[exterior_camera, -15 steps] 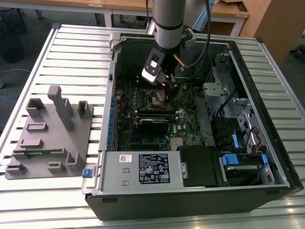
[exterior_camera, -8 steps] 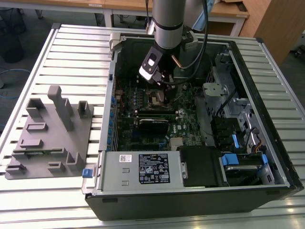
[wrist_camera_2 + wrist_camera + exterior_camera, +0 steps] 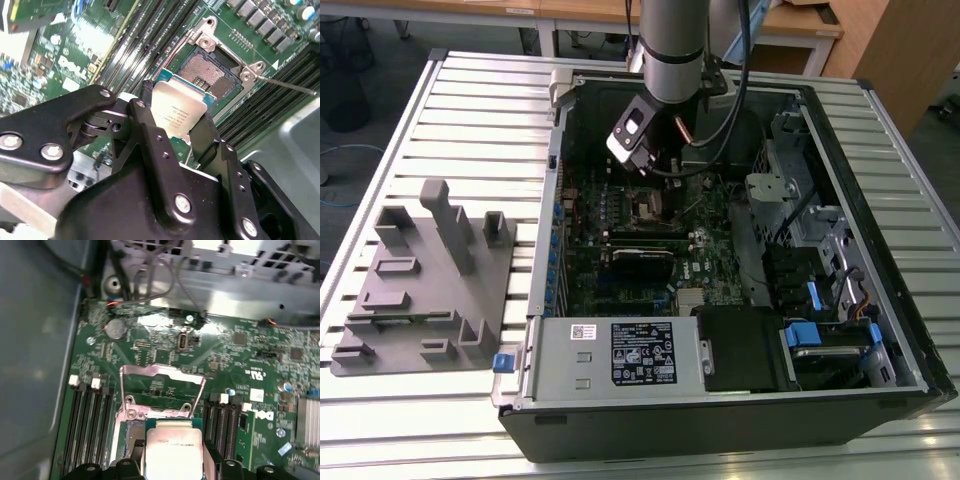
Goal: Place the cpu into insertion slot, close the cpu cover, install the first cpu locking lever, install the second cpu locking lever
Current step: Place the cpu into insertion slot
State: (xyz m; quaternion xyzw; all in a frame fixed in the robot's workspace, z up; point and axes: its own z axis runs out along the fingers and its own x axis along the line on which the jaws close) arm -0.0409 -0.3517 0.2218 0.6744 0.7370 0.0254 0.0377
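**Robot gripper holds the cpu over the open socket**

In the second wrist view the gripper (image 3: 175,127) is clamped on two opposite edges of the cpu (image 3: 181,107). The chip hangs at the edge of the insertion slot (image 3: 210,75), not yet seated, and the slot's gold contacts lie bare. In the first wrist view the cpu cover (image 3: 161,371) stands raised. The placing step is in hand. Seating the chip likely calls for squaring it with the socket rim and lowering it flat.

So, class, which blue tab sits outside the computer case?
The blue tab at the case's corner beside the grey fixture, on the exterior view's left; the other blue tabs lie inside it.
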